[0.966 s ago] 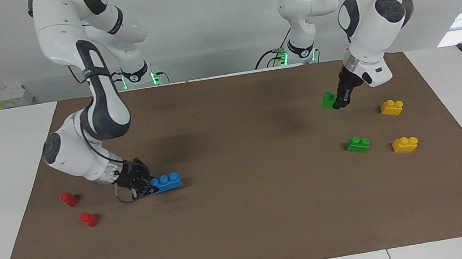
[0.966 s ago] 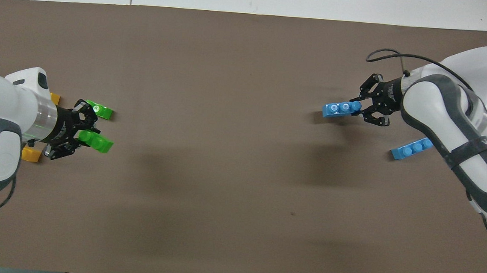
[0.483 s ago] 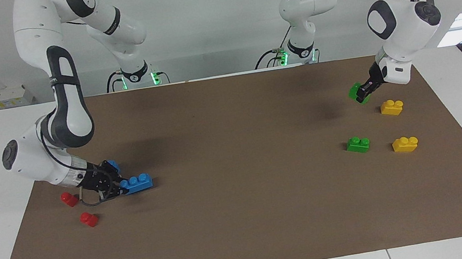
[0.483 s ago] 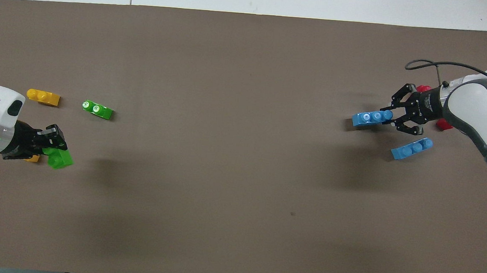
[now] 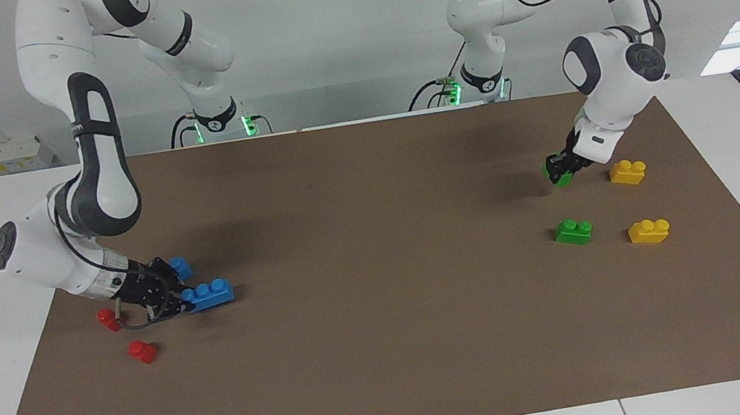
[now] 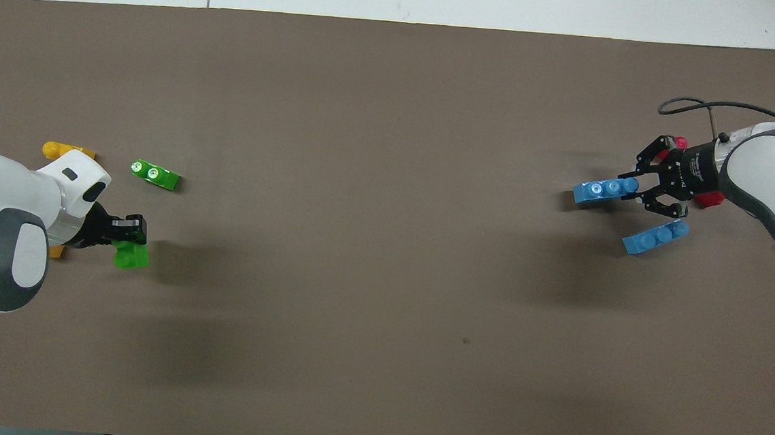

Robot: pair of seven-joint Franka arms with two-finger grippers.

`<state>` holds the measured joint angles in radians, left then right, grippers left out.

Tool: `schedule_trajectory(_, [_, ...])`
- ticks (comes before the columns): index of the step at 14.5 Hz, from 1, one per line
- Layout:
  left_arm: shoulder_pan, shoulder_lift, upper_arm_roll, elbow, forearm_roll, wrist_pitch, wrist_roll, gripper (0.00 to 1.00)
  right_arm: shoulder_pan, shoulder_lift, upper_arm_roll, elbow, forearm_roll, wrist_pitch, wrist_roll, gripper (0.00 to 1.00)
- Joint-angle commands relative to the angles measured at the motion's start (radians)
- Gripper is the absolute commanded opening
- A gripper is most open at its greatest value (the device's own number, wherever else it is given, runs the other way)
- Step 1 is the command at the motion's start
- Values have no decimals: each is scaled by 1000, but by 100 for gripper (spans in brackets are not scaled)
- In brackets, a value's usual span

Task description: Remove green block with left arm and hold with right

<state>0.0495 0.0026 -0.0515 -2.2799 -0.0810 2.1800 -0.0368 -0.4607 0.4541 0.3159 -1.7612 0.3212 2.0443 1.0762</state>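
As I read the table from the robots' end outward, my left gripper (image 5: 559, 170) comes first, low over the mat (image 5: 390, 349) at the left arm's end, fingers pinching a green block (image 6: 131, 255). Beside it lies a yellow brick (image 5: 627, 172). Farther out I note the second green block (image 5: 574, 231) beside another yellow brick (image 5: 648, 231). At the right arm's end, my right gripper (image 5: 175, 301) clamps a blue brick (image 5: 208, 294); a second blue brick (image 6: 655, 237) sits nearer the robots, two red bricks (image 5: 142, 351) close by.

green block (image 5: 559, 175) lowered, blue brick (image 5: 208, 294) pulled sideways
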Motion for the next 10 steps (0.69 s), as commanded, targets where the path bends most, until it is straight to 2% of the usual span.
schedule_trajectory(1, [-23,25,10,-13,21,62,23,9,-21,-26,12,-38,-16,19,-33,0])
schedule_trajectory(3, [-39,46,10,-23,21,104,60,12,-21,-29,12,-49,-16,33,-42,0])
schedule_trajectory(5, [-37,45,12,-47,21,135,66,23,-16,-29,12,-58,-16,57,-42,0])
schedule_trajectory(6, [-36,45,10,-50,21,136,66,24,-16,-28,12,-67,-16,68,-41,0])
schedule_trajectory(8, [-37,46,12,-55,21,139,66,33,-16,-26,12,-84,-16,100,-42,0])
schedule_trajectory(9, [-37,46,10,-56,21,142,66,39,-16,-26,12,-86,-16,102,-41,0])
schedule_trajectory(10, [-37,46,12,-53,21,136,64,60,-16,-26,12,-86,-16,106,-39,0])
